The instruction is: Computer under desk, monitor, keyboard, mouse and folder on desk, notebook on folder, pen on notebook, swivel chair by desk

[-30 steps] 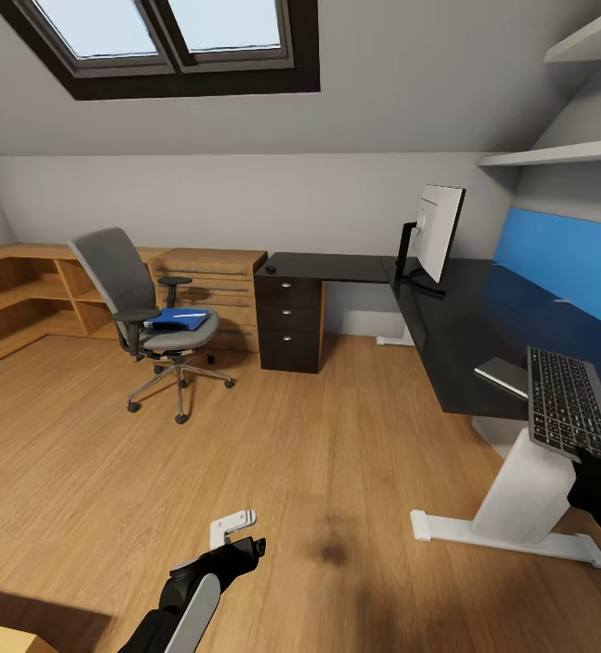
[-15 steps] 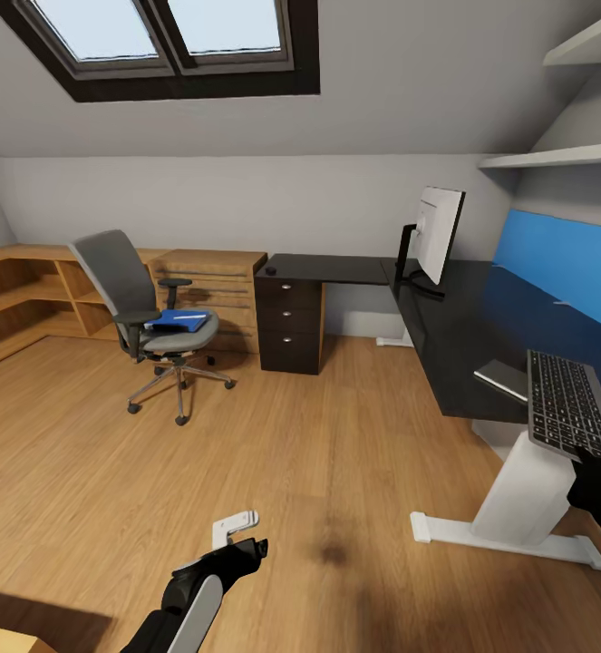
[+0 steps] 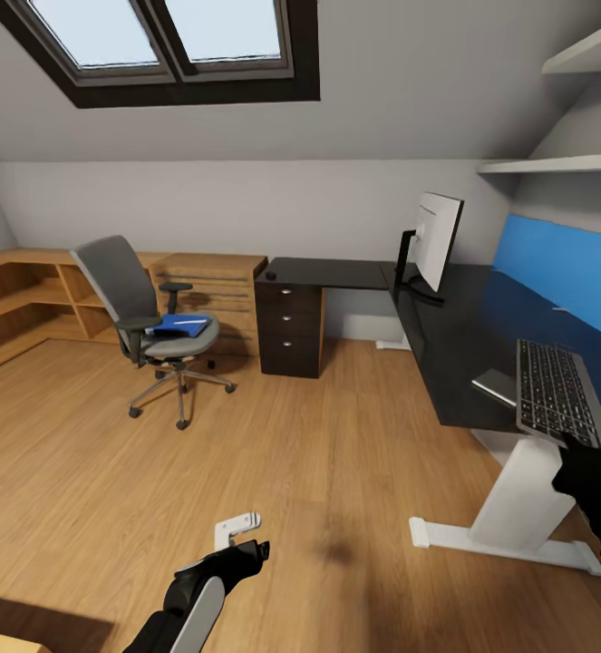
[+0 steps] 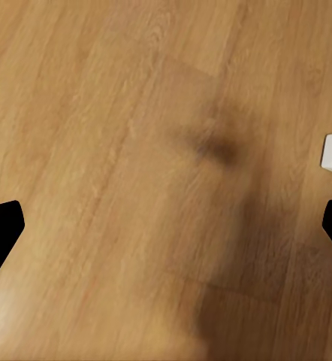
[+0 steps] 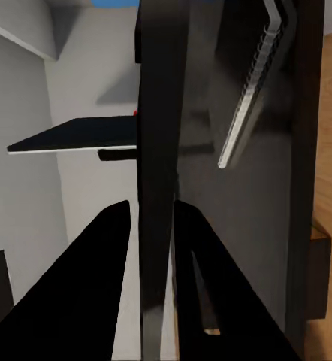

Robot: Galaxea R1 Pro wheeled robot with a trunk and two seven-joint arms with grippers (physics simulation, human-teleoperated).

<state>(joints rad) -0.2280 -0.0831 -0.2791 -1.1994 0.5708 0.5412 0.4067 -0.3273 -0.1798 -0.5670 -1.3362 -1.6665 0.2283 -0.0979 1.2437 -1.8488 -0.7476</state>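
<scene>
My right gripper (image 3: pixel 574 446) is shut on the near end of the grey keyboard (image 3: pixel 554 390), which it holds tilted above the front edge of the black desk (image 3: pixel 445 326). In the right wrist view the keyboard (image 5: pixel 157 150) stands edge-on between the two black fingers (image 5: pixel 98 293). The monitor (image 3: pixel 437 238) stands at the desk's far end. A dark mouse (image 3: pixel 270 270) lies on the desk's left wing. The blue folder (image 3: pixel 180 325) rests on the grey swivel chair (image 3: pixel 141 308), far left of the desk. My left gripper (image 3: pixel 248 547) hangs open low over the floor, its fingertips (image 4: pixel 1 229) wide apart.
A flat grey slab (image 3: pixel 495 385) lies on the desk just left of the keyboard. A dark drawer unit (image 3: pixel 289 331) stands under the desk's left wing. Wooden shelving (image 3: pixel 28 290) lines the far left wall. A small white piece (image 3: pixel 237 524) by my left gripper is part of the arm.
My right gripper has carried the keyboard slightly up and left, further over the desk. The head camera has shifted a little. The left arm has barely moved.
</scene>
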